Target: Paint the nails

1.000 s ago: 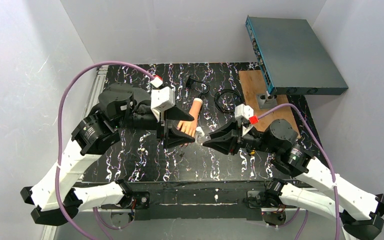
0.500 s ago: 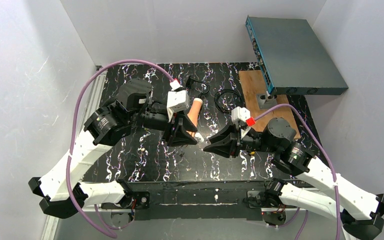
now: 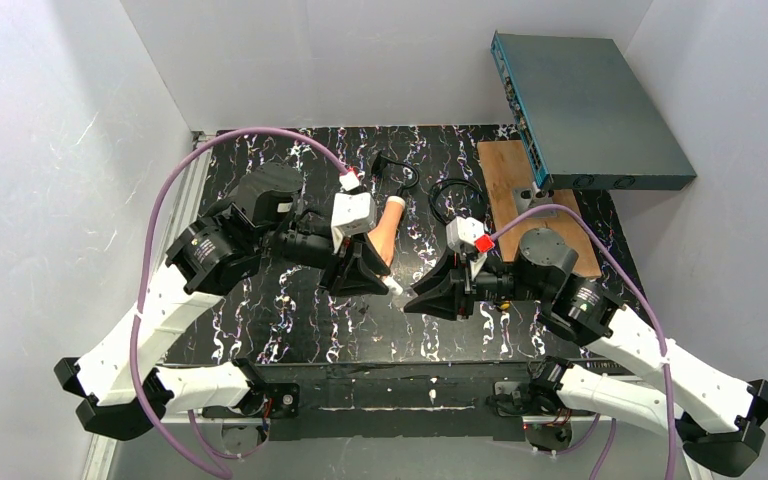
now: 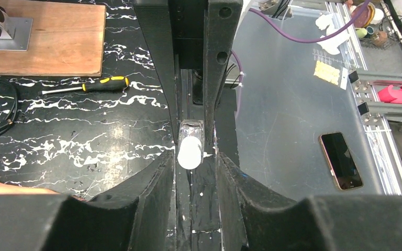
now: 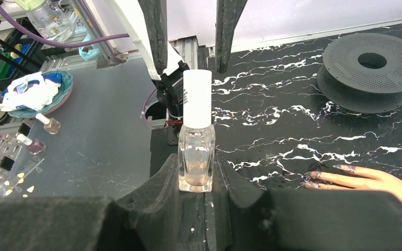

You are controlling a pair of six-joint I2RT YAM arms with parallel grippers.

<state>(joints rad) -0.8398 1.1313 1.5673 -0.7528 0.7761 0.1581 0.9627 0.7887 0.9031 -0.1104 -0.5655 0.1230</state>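
Observation:
My right gripper [image 5: 196,178] is shut on the glass body of a clear nail polish bottle [image 5: 196,157], held upright. Its white cap [image 5: 197,99] stands between the fingers [image 5: 157,31] of my left gripper [image 4: 193,157]. Those jaws are narrowed around the cap [image 4: 190,152], with a thin gap still showing on each side. The two grippers meet at mid-table [image 3: 398,290]. The flesh-coloured mannequin hand [image 3: 385,225] lies just behind them. Its dark purplish nails [image 5: 314,175] show right of the bottle, partly hidden by my right finger.
A blue-grey box [image 3: 590,100] sits at the back right, over a wooden board [image 3: 510,190] with a metal bracket [image 4: 2,26]. A yellow-and-black screwdriver [image 4: 91,84] and a black cable [image 3: 455,200] lie near the board. A black perforated disc [image 5: 371,70] rests beyond the hand.
My left gripper has swung in over the bottle and narrowed its jaws around the cap. The right arm has lowered slightly with the bottle.

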